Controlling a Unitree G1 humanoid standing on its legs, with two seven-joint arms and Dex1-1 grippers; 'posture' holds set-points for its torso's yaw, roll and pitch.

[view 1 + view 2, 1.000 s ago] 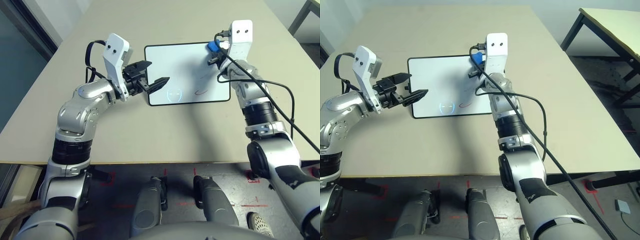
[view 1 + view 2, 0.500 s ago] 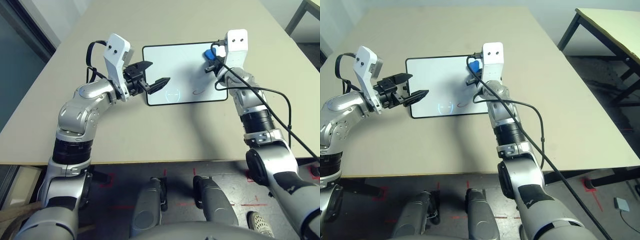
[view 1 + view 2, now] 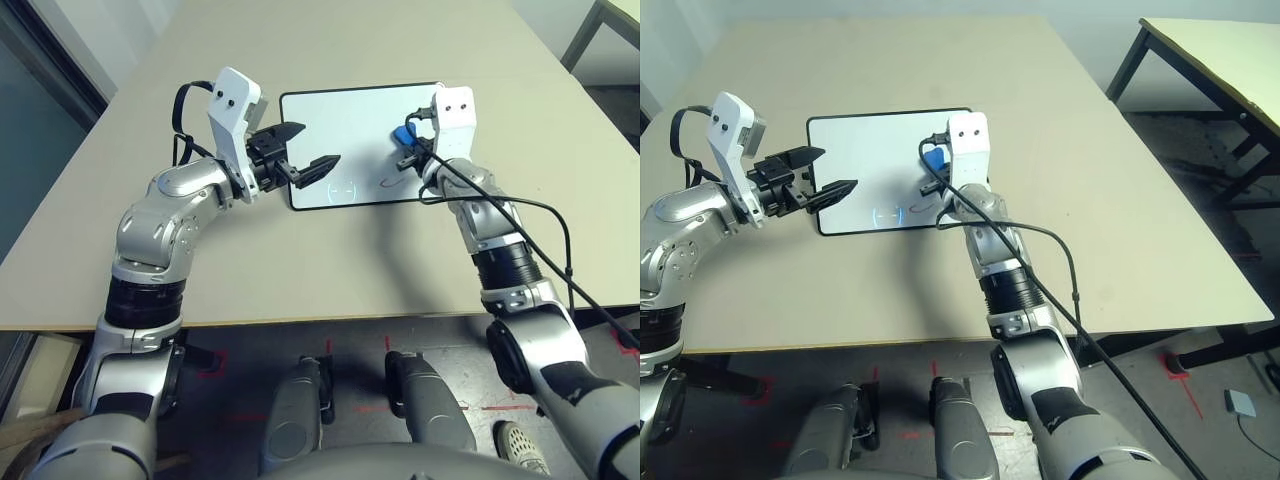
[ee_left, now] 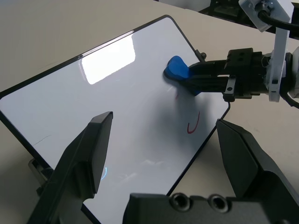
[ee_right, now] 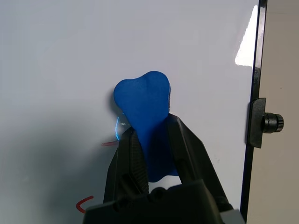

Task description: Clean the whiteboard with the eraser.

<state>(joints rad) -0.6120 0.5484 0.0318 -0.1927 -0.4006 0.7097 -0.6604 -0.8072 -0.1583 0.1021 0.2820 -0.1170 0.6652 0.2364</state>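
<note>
- Beige table [image 3: 330,270] is carrying the whiteboard [image 3: 340,120], which is lying flat in the middle, towards the far side.
- Left gripper [image 3: 305,150] is hovering over the board's left edge, its fingers spread wide and holding nothing.
- Red marks [image 4: 192,125] are showing on the board's right part.
- Right gripper [image 5: 154,144] is pinching the eraser [image 5: 145,105], whose blue tip is sitting on the board's surface, just beside those marks.
</note>
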